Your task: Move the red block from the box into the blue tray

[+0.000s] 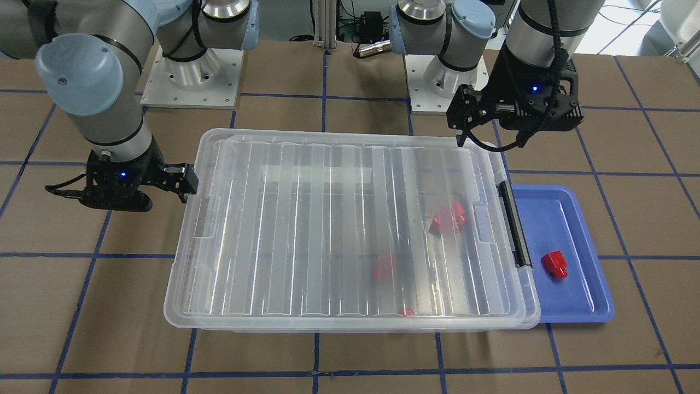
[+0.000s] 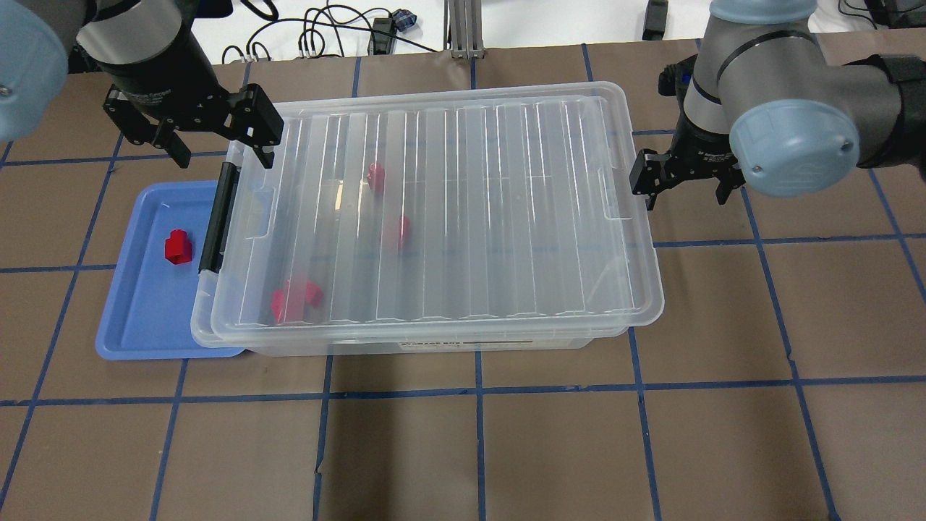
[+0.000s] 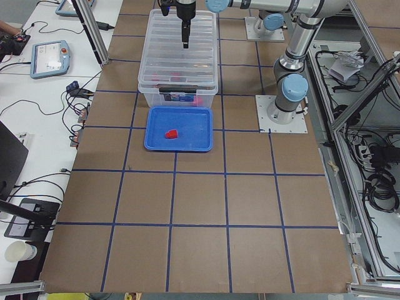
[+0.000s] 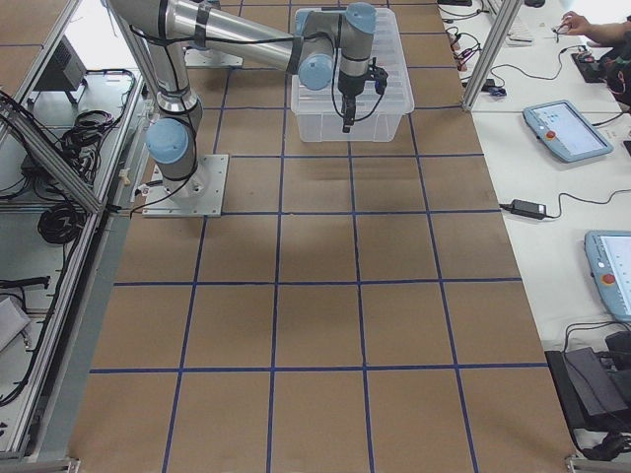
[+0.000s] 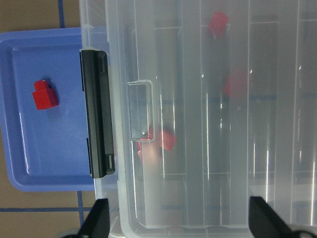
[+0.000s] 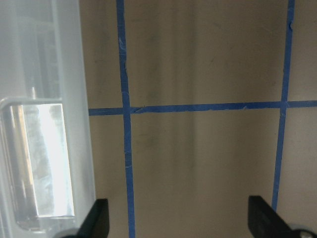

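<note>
Overhead exterior, read near to far. Nearest you is the brown table [image 2: 477, 449] with its blue tape grid.

Next, the blue tray [image 2: 137, 325] lies at 9 o'clock of the box [image 2: 448, 340]. In this view the box's end overlaps the tray's 3 o'clock rim; you cannot tell whether they touch.

The box has its ribbed lid [image 2: 506, 217] on, with the black latch bar [image 2: 215, 217] at the 9 o'clock end. Through the lid you can make out other red blocks [image 2: 295, 298], blurred: a cluster near the 7 o'clock corner and two more further in toward 10 o'clock.

The red block [image 2: 177, 247] lies free on the tray floor, toward 1 o'clock of the tray's middle, near the latch bar.

Farther back, the left gripper [image 2: 221, 148] hangs above the box's 10 o'clock corner, jaws spread wide with nothing between them. The left wrist view agrees: both fingertips sit well apart over the lid edge.

The right gripper [image 2: 684, 192] is at the box's 3 o'clock end, over the table just beside the box, jaws wide apart and empty.
</note>
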Available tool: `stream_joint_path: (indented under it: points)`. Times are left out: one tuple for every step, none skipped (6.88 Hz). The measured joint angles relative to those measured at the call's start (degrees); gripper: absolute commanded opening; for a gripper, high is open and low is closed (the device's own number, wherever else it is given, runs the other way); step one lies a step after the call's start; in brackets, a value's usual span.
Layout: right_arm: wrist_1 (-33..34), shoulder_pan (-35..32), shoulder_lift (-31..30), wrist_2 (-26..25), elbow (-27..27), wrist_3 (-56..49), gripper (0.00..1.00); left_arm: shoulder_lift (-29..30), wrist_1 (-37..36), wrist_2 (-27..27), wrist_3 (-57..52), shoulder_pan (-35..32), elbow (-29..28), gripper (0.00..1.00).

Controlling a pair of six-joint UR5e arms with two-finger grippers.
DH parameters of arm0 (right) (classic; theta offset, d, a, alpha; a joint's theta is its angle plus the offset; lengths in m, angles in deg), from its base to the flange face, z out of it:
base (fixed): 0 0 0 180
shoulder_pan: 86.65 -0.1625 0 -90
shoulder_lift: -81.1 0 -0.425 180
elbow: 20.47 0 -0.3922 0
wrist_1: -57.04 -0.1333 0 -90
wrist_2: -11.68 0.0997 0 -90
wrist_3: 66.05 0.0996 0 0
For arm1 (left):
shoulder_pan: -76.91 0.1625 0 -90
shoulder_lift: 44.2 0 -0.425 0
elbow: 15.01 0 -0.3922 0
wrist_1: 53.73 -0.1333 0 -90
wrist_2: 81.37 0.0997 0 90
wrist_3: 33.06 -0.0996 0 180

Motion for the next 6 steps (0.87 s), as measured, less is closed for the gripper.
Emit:
stream_joint_path:
  points:
    - [0.03,0.15,-0.53,-0.01,0.70,-0.18,1.00,0.00,-0.04,0.00,0.00,0.00,-0.04,1.00]
    - [-0.36,0.35,-1.67,0.00,2.51,-0.31,1.00,0.00,-0.04,0.00,0.02,0.02,-0.11,1.00]
    - [-2.39,0.09,-3.36,-0.01,5.16,-0.08,1.00,0.01,-0.03,-0.01,0.06,0.02,-0.21,1.00]
    - [-6.31,-0.47,-5.07,0.60,8.10,0.34,1.00,0.04,-0.05,-0.05,0.08,-0.01,-0.31,1.00]
    - [-10.76,-0.96,-6.07,1.87,10.67,0.87,1.00,0.07,-0.06,-0.07,0.09,-0.01,-0.30,1.00]
    - [-15.13,-1.17,-6.43,3.88,12.43,1.77,1.00,0.06,-0.07,-0.08,0.09,0.01,-0.18,1.00]
